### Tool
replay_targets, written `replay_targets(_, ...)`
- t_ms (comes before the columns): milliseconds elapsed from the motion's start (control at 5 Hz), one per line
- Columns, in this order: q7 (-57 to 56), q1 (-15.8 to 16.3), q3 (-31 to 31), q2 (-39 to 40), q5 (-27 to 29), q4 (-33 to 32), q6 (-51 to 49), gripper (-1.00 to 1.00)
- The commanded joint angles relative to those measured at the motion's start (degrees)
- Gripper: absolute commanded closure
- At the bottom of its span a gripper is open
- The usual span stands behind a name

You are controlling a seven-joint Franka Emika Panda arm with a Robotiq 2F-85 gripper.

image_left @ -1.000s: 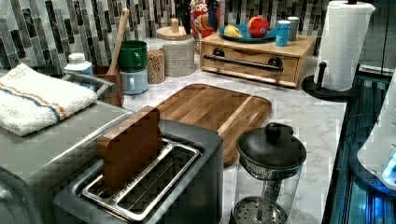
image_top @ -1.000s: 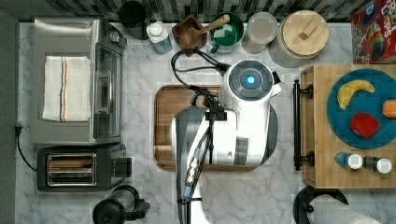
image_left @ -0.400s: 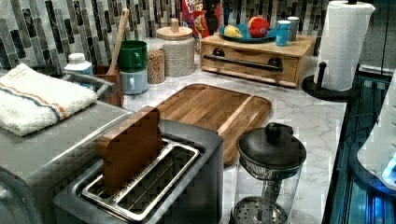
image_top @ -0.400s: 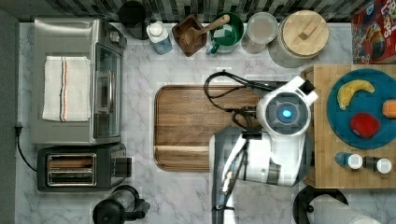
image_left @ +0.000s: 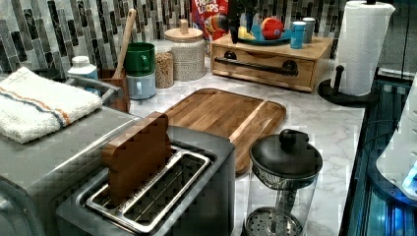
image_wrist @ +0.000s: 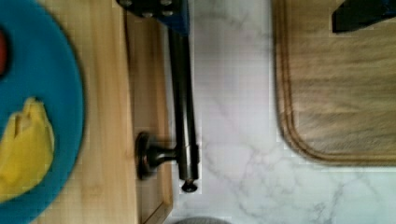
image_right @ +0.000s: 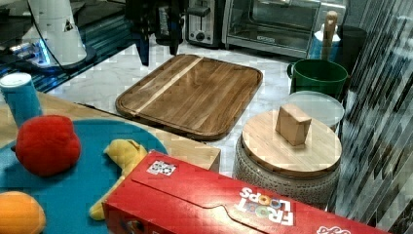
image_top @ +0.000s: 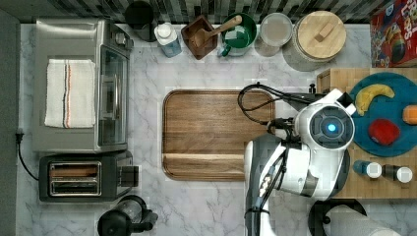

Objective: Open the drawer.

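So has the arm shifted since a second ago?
Yes. In the top view the arm has moved toward the top view's right, off the brown tray and over the drawer's handle.

Drawer (image_left: 265,66): light bamboo wood, matt, fine grain; bar handle (image_wrist: 183,102) of dark metal, smooth with a dull sheen. Tray (image_top: 211,132): darker brown wood, smooth, satin finish. Desk (image_top: 147,196): white marble pattern, grey veined, polished. Toaster oven (image_top: 74,83): brushed metal; striped towel (image_top: 69,93) of looped cloth laid on it. Canister lid (image_right: 292,141): pale wood, matt. Cereal box (image_right: 204,204): glossy red card. Robot arm (image_top: 314,157): glossy white plastic.
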Motion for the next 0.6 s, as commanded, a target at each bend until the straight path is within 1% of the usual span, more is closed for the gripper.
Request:
replay_targets(200,-8.43,-1.27,-2.02,2.72,1.1,-4.62,9.71,-1.0)
replay_targets(400,-9.58,-1.98,-2.41,3.79,1.98,-5.56,11.67,-1.0)
replay_targets(600,-10.31,-2.8,-3.02,4.74,2.72,-7.5,16.44,-1.0)
